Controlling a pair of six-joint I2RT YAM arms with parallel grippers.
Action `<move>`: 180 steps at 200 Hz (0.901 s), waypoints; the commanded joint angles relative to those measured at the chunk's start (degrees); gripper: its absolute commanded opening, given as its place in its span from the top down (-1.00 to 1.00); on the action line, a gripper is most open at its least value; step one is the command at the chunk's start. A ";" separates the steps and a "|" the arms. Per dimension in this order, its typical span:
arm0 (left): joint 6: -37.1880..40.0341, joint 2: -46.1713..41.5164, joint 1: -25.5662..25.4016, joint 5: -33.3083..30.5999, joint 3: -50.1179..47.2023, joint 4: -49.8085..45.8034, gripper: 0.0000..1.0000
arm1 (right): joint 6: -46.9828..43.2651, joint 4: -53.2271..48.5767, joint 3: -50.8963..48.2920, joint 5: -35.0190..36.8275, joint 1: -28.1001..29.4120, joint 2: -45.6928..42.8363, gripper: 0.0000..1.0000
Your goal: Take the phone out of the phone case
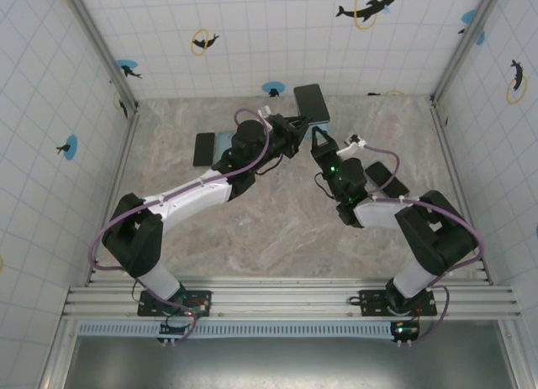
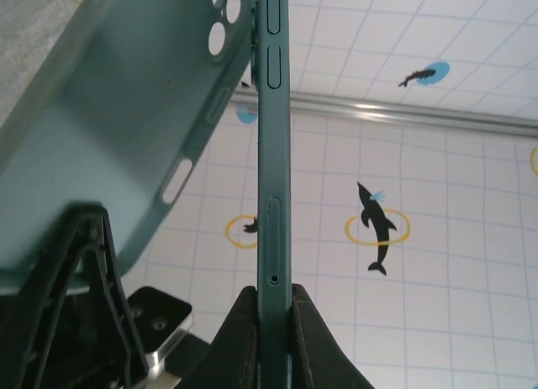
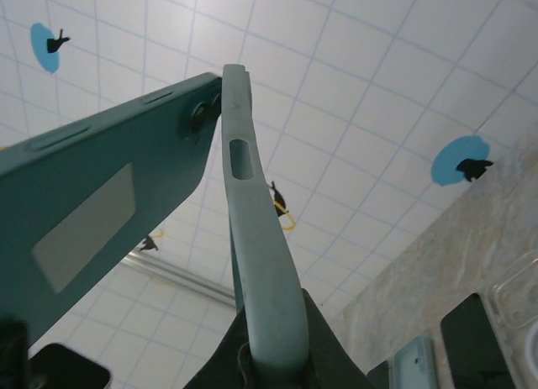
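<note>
Left fingers point(image 2: 238, 343) are clamped tight on the side edge of the teal phone point(image 2: 273, 137), holding it up off the bench point(image 1: 252, 229). Right fingers point(image 3: 324, 355) are pinching the rim of the phone case point(image 3: 261, 263). The case is splayed off beside the phone, and they only meet at the end far from the fingers.

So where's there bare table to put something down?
Widest bare patch: the near middle of the table, between left arm, right arm and the front rail. The far left corner, beyond the black phone, looks bare too. Crowded: the far middle, where phone and case are held, and beside the right arm.
</note>
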 commanded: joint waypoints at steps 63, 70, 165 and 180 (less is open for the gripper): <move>5.18 0.86 5.64 12.23 0.35 0.65 1.00 | -2.80 -4.61 -6.91 1.09 -5.96 -8.87 0.97; 5.98 1.50 6.24 12.91 0.01 0.11 0.99 | -2.87 -4.98 -7.67 0.87 -6.62 -9.60 0.97; 12.97 17.44 9.08 17.83 5.43 0.37 0.94 | -0.26 -8.65 -17.20 1.09 -10.72 -17.55 0.97; 13.39 20.28 9.12 18.81 7.27 1.64 0.90 | 0.20 -8.87 -17.99 1.21 -11.03 -18.21 0.97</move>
